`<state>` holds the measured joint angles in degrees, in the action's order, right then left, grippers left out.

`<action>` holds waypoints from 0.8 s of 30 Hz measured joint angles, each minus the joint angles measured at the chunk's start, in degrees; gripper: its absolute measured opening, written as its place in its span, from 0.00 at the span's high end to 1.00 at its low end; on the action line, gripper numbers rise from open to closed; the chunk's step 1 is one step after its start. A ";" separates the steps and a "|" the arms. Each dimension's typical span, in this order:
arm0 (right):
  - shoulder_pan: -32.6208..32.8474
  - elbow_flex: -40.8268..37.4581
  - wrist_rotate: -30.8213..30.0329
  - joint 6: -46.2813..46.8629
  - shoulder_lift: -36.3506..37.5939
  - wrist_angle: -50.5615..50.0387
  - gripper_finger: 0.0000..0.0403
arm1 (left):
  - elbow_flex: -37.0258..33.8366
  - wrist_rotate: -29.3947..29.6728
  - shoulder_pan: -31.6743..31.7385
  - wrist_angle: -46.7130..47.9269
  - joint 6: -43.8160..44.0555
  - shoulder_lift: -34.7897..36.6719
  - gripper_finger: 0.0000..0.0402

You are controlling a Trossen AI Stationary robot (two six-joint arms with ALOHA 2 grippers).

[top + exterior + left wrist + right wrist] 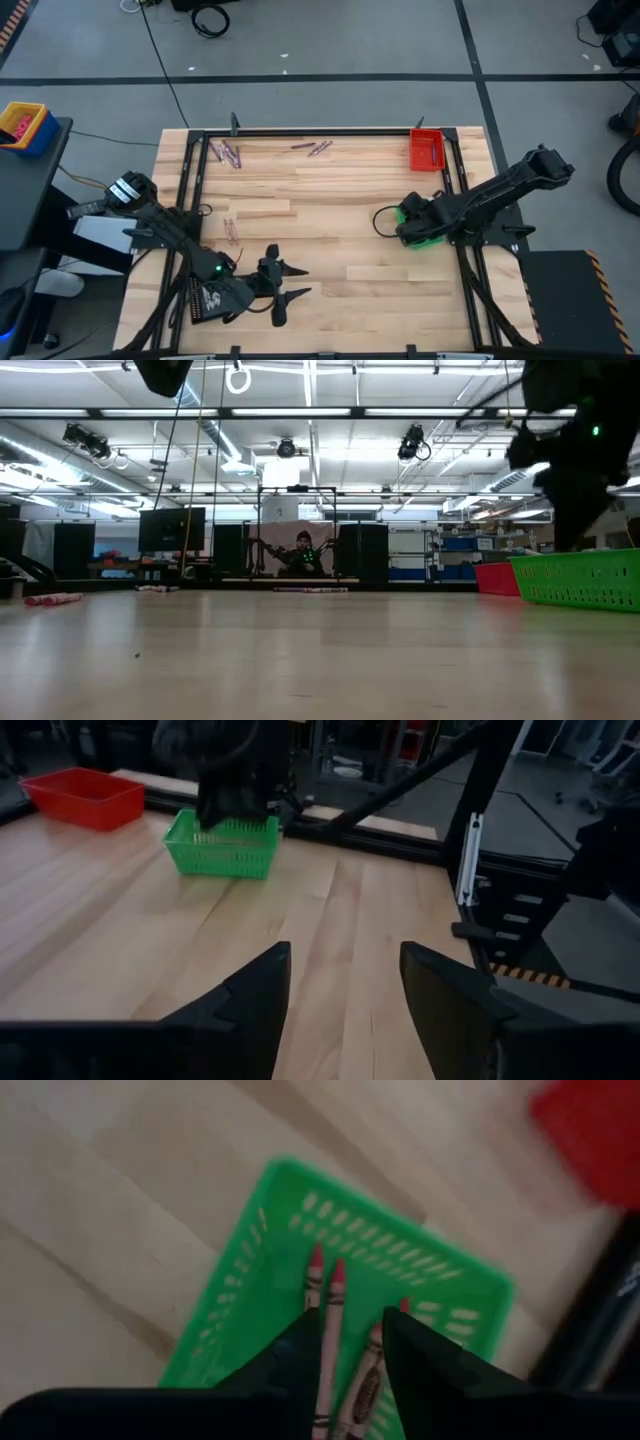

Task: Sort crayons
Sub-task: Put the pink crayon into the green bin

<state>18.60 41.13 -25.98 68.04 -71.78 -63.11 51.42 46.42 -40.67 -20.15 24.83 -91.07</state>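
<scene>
My right gripper point(350, 1330) is open and points down over the green tray point(260, 1290), which stands at the table's right side point(428, 240). Three red-tipped crayons point(333, 1295) lie on the tray's floor and show in the gap between the fingers. Loose crayons lie flat on the table: a group at the far left point(230, 153), a few at the far middle point(318, 147), and two at the left point(231, 230). My left gripper point(280, 285) is open near the table's near left, level, with nothing between its fingers point(345, 990).
A red tray point(426, 150) stands at the far right corner, behind the green one point(580, 580). A black frame rail point(320, 131) borders the table's far edge and sides. Bare wood spreads across the middle of the table point(340, 220).
</scene>
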 joint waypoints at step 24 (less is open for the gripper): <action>21.15 -0.05 -28.17 -48.67 -10.66 72.49 0.71 | -3.59 -20.97 18.63 82.01 90.95 0.20 0.49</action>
<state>39.75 41.08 -54.15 19.37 -82.44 9.38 47.83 25.46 -22.03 61.87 115.78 -90.87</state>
